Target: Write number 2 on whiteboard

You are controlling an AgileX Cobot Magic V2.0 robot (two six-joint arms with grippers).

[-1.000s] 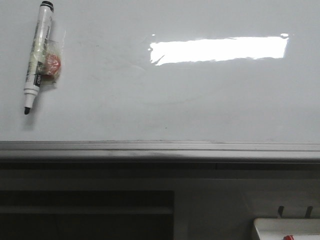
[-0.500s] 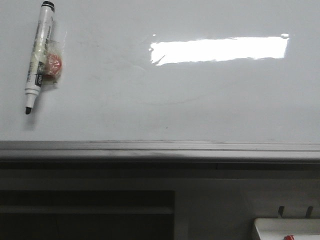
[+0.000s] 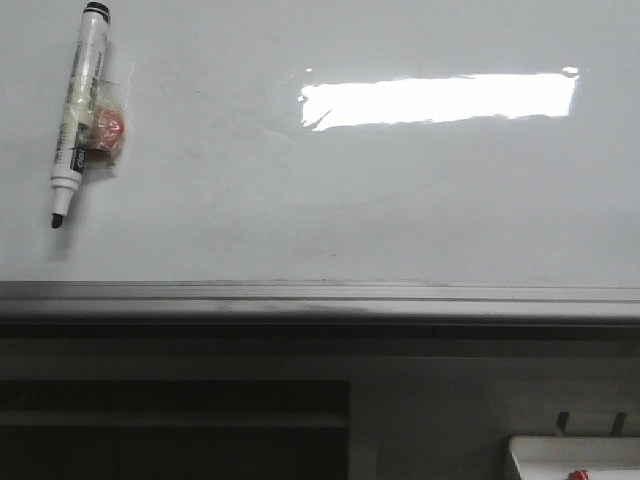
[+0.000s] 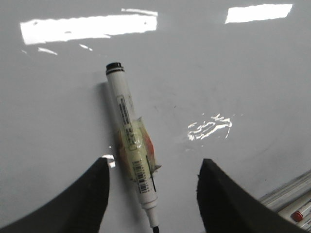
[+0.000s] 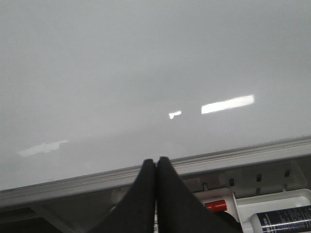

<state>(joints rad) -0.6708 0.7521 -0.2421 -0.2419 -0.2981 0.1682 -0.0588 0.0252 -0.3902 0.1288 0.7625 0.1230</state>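
Note:
The whiteboard (image 3: 330, 200) is glossy white with a bright rectangular glare and a grey metal edge strip; no number 2 shows on it. A white marker (image 3: 76, 110) with a black tip and taped wrap with red lies flat at the board's far left. In the left wrist view the marker (image 4: 130, 141) lies between my open left gripper's (image 4: 153, 170) jaws, untouched. My right gripper (image 5: 156, 162) is shut and empty, above the board's edge strip (image 5: 233, 155). Neither gripper shows in the front view.
A small white tray (image 3: 575, 458) with a red item sits below the board's edge at the front right. In the right wrist view the tray (image 5: 272, 206) holds a red-capped item (image 5: 216, 205) and a dark-labelled object (image 5: 284, 218).

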